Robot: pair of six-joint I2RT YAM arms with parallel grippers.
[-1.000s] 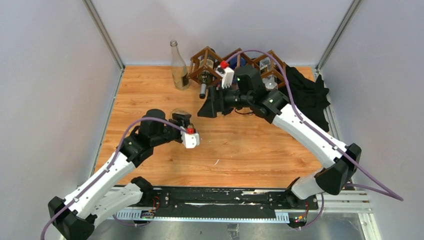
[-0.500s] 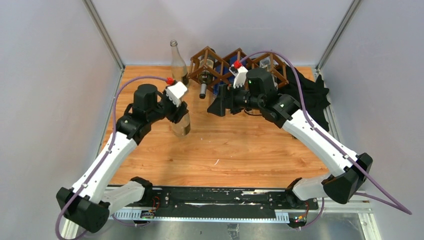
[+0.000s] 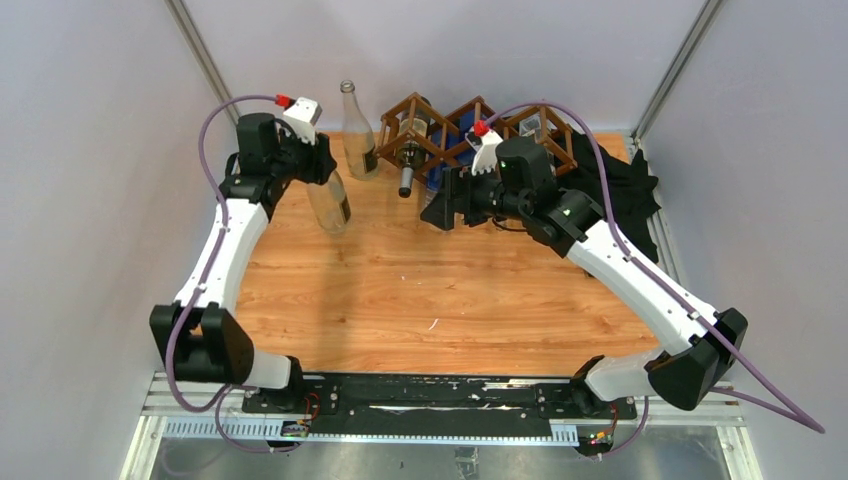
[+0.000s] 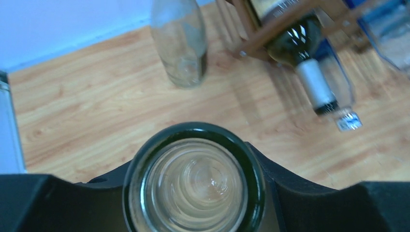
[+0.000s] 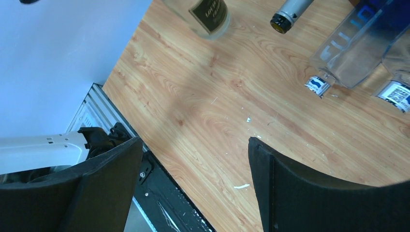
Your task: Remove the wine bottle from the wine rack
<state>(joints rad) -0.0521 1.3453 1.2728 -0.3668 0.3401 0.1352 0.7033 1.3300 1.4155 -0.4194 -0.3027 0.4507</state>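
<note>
My left gripper [image 3: 318, 166] is shut on the neck of a clear wine bottle [image 3: 330, 203] with a dark label, holding it upright at the left of the table. I cannot tell whether its base touches the wood. In the left wrist view the bottle [image 4: 193, 181] fills the gap between my fingers [image 4: 58, 203]. The dark brown lattice wine rack [image 3: 470, 125] stands at the back and holds a dark bottle [image 3: 407, 172] with its neck sticking out. My right gripper [image 3: 437, 208] is open and empty, in front of the rack [image 5: 193, 150].
A second clear bottle [image 3: 357, 130] stands upright left of the rack. A blue-tinted bottle [image 5: 355, 41] lies in the rack beside the dark one [image 5: 290, 12]. A black cloth [image 3: 620, 185] lies at the back right. Grey walls close in both sides.
My left arm has swung the clear bottle from the middle of the table toward the back and a little to the left. My right gripper has shifted slightly right, staying open.
</note>
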